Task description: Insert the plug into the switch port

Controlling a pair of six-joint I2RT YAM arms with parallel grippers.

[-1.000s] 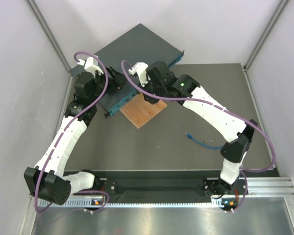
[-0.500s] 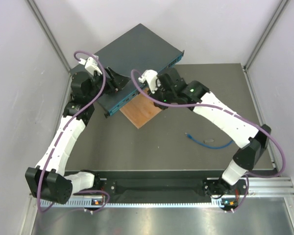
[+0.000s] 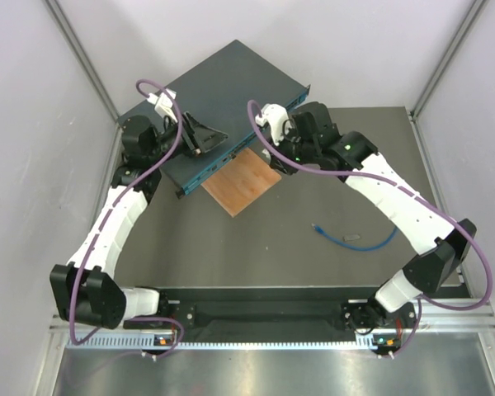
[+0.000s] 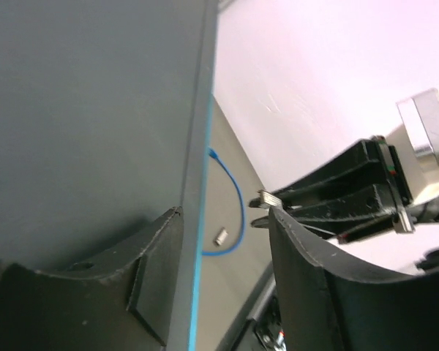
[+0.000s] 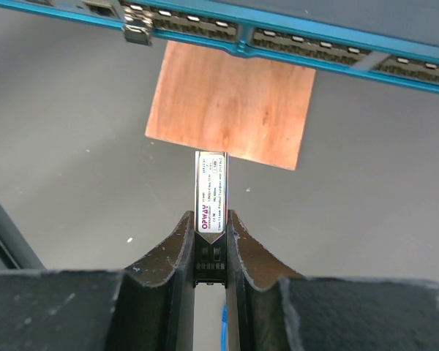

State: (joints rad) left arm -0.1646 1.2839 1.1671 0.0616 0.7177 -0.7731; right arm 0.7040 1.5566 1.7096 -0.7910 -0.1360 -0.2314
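Observation:
The switch (image 3: 223, 87) is a flat dark teal box at the back left; its blue socket face (image 5: 278, 36) runs along the top of the right wrist view. The plug (image 3: 317, 226) ends a thin blue cable (image 3: 359, 242) that lies loose on the mat at the right, in no gripper. The cable also shows in the left wrist view (image 4: 238, 212). My right gripper (image 5: 211, 219) is shut on a small grey labelled metal module (image 5: 211, 183), held in front of the socket face. My left gripper (image 4: 223, 212) is open, above the switch's top, behind its front edge (image 4: 201, 241).
An orange-brown wooden square (image 3: 241, 181) lies on the mat under the switch's front edge. A tiny loose grey metal piece (image 4: 221, 236) lies by the cable. Grey walls close in left, right and behind. A black rail (image 3: 264, 313) runs along the near edge.
My right arm has swung right and back from the switch's face, carrying the module. My left gripper has shifted back and right along the switch's front edge.

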